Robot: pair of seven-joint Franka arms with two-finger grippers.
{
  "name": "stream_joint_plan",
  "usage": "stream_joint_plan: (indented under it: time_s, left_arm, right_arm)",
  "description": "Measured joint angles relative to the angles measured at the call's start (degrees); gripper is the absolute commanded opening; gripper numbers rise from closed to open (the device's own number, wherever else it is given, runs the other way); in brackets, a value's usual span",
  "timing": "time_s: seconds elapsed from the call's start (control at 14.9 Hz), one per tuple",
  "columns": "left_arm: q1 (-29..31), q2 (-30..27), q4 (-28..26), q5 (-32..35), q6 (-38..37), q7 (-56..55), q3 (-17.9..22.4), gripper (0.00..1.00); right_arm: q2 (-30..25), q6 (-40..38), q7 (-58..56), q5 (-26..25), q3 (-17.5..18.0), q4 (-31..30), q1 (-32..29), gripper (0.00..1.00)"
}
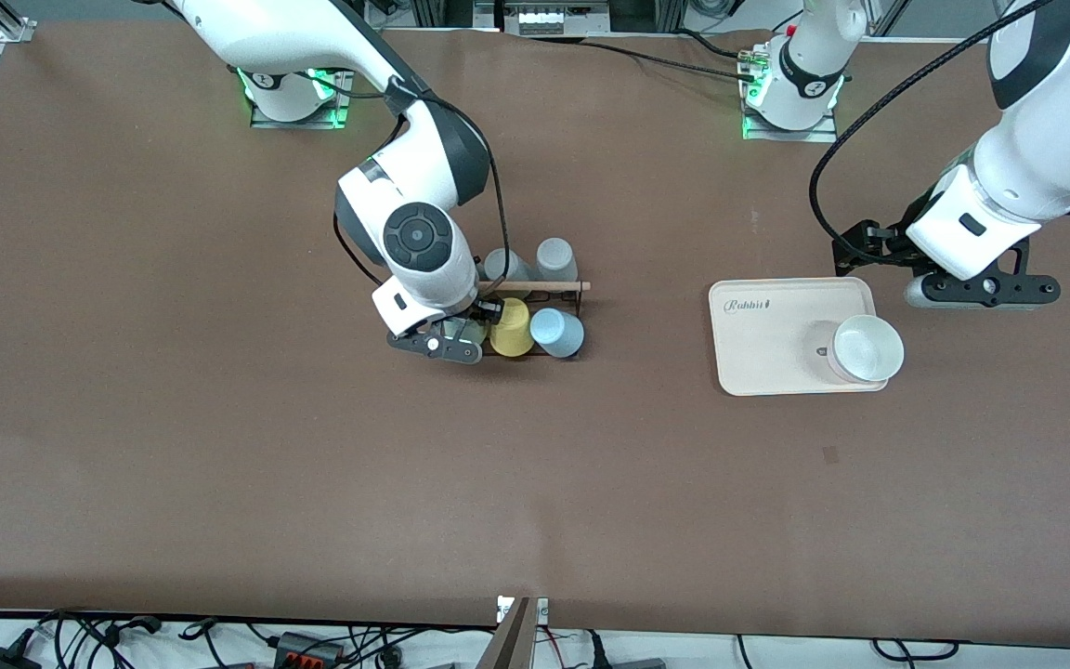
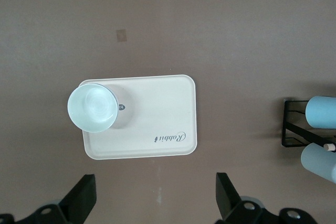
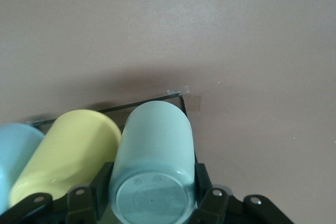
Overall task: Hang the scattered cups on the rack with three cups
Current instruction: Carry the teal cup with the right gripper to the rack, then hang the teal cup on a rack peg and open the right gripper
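My right gripper is shut on the pale mint-green cup. It holds the cup on its side at the black wire rack, at the rack's end toward the right arm. The cup lies beside the yellow cup, with its base facing the wrist camera. The light blue cup sits on the rack beside the yellow one. Two grey cups hang on the rack's side farther from the front camera. My left gripper is open and empty above the table, beside the cream tray.
A pale whitish cup stands upright on the cream tray, also seen in the left wrist view. The rack's end shows at that view's edge. Cables lie along the table's front edge.
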Motion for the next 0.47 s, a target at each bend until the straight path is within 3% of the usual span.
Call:
stream_joint_plan:
  time_s: [0.07, 0.13, 0.2, 0.47]
  left_arm:
    - [0.00, 0.00, 0.00, 0.00, 0.01, 0.00, 0.00, 1.00]
    - [0.00, 0.00, 0.00, 0.00, 0.02, 0.00, 0.00, 1.00]
    - [0.00, 0.00, 0.00, 0.00, 0.03, 0.00, 0.00, 1.00]
    - [0.00, 0.00, 0.00, 0.00, 0.03, 0.00, 0.00, 1.00]
  right_arm:
    - [0.41, 0.03, 0.00, -0.36, -0.01, 0.00, 0.00, 0.43]
    - [0.68, 0.05, 0.00, -0.50, -0.02, 0.00, 0.00, 0.65]
    - [0.77, 0.11, 0.00, -0.54, -0.02, 0.06, 0.00, 1.00]
    - [0.75, 0.11, -1.59, -0.79, -0.39, 1.06, -0.07, 1.00]
